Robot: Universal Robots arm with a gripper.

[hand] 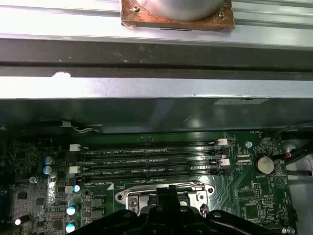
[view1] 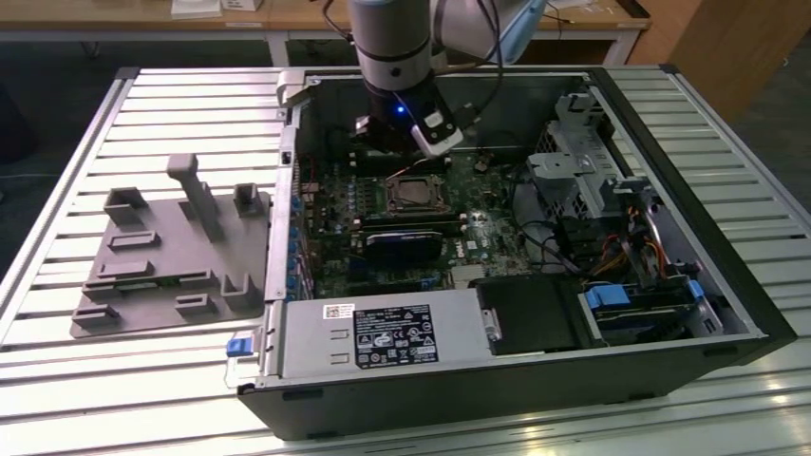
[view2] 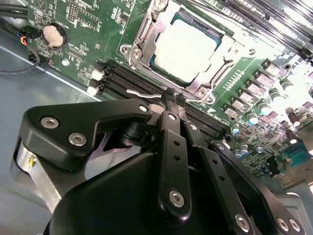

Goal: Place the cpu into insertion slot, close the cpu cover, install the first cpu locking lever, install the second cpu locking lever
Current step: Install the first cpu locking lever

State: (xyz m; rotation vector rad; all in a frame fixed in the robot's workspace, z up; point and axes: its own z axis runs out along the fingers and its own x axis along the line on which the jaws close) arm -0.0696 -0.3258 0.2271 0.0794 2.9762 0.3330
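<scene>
The cpu (view2: 188, 46) lies flat in the insertion slot (view1: 412, 196), its pale metal face showing. The silvery cpu cover (view2: 145, 34) is folded down around it, with the chip showing through the cut-out. A thin wire locking lever (view2: 141, 91) sticks out beside the socket over the black memory slots. My gripper (view2: 172, 96) is shut, and its tips touch that lever's free end. In the first wrist view the gripper (hand: 166, 192) sits at the socket's metal frame (hand: 132, 199). In the exterior view the gripper (view1: 424, 152) hangs just behind the socket.
The motherboard sits in an open computer case (view1: 709, 313) on a slatted table. Long black memory slots (hand: 151, 164) and a coin battery (hand: 264, 164) lie near the socket. The case wall (hand: 156, 110) rises close behind. A grey fixture plate (view1: 171, 252) lies at the exterior view's left.
</scene>
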